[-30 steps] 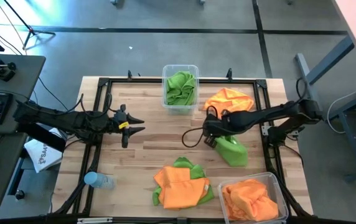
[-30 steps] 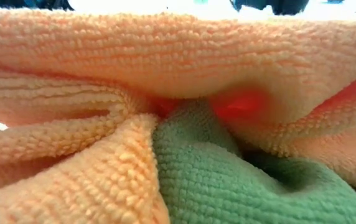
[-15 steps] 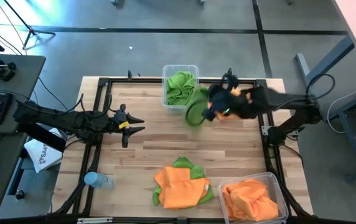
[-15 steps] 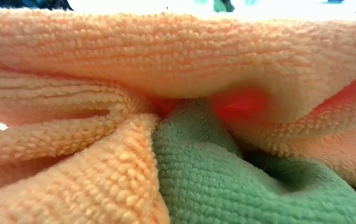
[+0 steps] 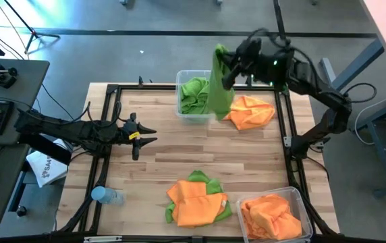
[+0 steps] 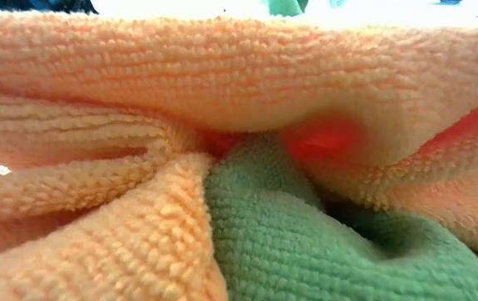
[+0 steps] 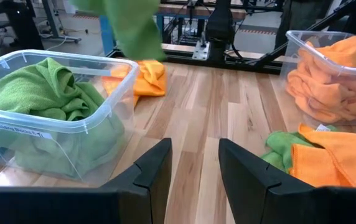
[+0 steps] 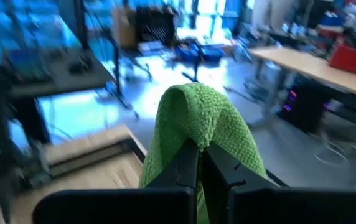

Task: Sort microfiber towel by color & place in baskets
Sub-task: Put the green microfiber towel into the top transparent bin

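My right gripper (image 5: pixel 225 66) is raised above the table's far edge, shut on a lime green towel (image 5: pixel 218 94) that hangs beside the far clear basket (image 5: pixel 179 75). That basket holds other green towels (image 7: pixel 41 87). An orange towel (image 5: pixel 250 111) lies on the table to its right. The near-right basket (image 5: pixel 302 200) holds orange towels. A mixed orange and green pile (image 5: pixel 196 201) lies at the near edge and fills the low view (image 6: pixel 239 100). My left gripper (image 5: pixel 149 137) waits open over the table's left half. My right gripper pinches the green towel at a fold at its top end (image 8: pixel 198 109) between its two fingers (image 8: pixel 187 165). The fingers lie about level, coming from the table's right. The cloth bulges over the fingertips and hangs slack below them (image 5: pixel 220 104), lifted clear of the table.
A blue-capped bottle (image 5: pixel 106 196) lies at the near-left corner and a white paper bag (image 5: pixel 44 167) sits off the left edge. A black frame rail (image 5: pixel 282 128) borders the table. Bare wood (image 5: pixel 179 152) lies between the grippers.
My right gripper has carried the green towel from the table's right middle up and toward the far edge. The towel has left the wood and now hangs full length beside the far basket. The orange towel it passed over has stayed in place.
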Tool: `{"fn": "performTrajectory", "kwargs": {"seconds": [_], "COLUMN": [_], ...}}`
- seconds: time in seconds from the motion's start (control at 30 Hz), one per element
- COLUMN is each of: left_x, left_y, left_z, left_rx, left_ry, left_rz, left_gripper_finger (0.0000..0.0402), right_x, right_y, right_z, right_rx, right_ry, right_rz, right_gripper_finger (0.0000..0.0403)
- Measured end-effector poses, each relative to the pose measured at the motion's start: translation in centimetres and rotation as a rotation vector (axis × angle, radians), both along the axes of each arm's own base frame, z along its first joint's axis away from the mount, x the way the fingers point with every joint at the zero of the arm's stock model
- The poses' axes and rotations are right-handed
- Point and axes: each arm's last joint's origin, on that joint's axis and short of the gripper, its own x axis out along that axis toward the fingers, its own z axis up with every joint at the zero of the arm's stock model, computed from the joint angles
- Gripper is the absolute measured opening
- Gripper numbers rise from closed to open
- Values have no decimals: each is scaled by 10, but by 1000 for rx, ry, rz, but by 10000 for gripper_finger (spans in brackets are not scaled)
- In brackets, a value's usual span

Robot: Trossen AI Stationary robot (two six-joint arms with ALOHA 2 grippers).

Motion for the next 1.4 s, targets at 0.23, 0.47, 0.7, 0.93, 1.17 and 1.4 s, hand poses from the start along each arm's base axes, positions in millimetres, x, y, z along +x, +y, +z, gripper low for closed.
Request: {"fn": "performTrajectory", "kwargs": {"seconds": [0.23, 0.47, 0.7, 0.93, 1.17, 1.4], "left_x": [0, -1, -1, -1, -1, -1], "left_y": [0, 0, 0, 0, 0, 0], "left_z": [0, -2, -4, -4, -4, -4], "left_rx": [0, 4, 8, 8, 8, 8], "left_ry": [1, 22, 45, 46, 45, 46], "left_rz": [0, 0, 1, 0, 0, 0], "left_gripper_finger": [122, 122, 122, 122, 122, 122], "right_x": [6, 22, 58, 90, 119, 140], "right_y": [-27, -52, -79, -106, -130, -140], "right_z": [8, -6, -51, -112, -173, -228], "right_rx": [-34, 1, 74, 167, 266, 365], "right_ry": [-120, -97, 81, 344, 502, 628], "right_rz": [55, 101, 96, 138, 135, 125], "right_gripper_finger": [0, 0, 0, 0, 0, 0]}}
